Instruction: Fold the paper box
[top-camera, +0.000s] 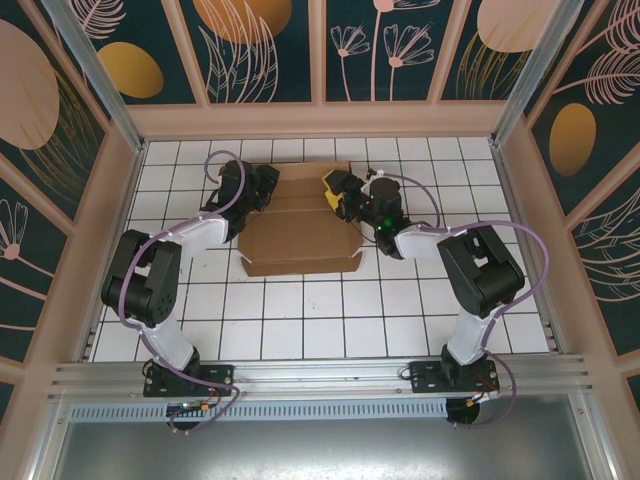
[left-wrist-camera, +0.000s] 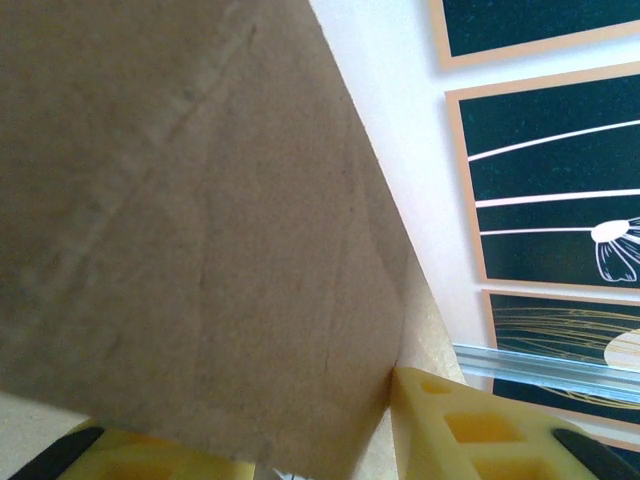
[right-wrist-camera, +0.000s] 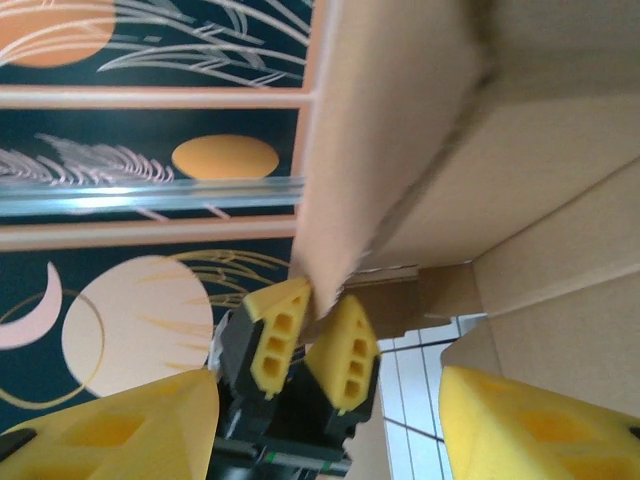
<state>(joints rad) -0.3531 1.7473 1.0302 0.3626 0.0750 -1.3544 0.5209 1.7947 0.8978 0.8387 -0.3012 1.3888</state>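
Cardboard takes up the far middle of the white tiled table (top-camera: 300, 320): the box (top-camera: 300, 235) lies there between our two arms. Its broad near panel is flat on the tiles, and creases run from left to right across it.

We see the left gripper (top-camera: 268, 190) at the box's far left corner and the right gripper (top-camera: 332, 185) at its far right side, the two near each other across the far panels.

From the left wrist, a raised flap (left-wrist-camera: 200, 220) covers most of the view. It stands between that gripper's yellow fingers (left-wrist-camera: 470, 430), and its edge touches the one on the right of the picture. From the right wrist we see those same fingers from the other side. The flap's lower corner comes down between them, but the gap is wider than the sheet. So the left gripper is released around the flap, not clenched on it.

The right gripper's own fingers (right-wrist-camera: 540, 430) are spread wide at the bottom of its view, released and grasping nothing. The box's side rises just above one of them; we cannot tell whether they touch.
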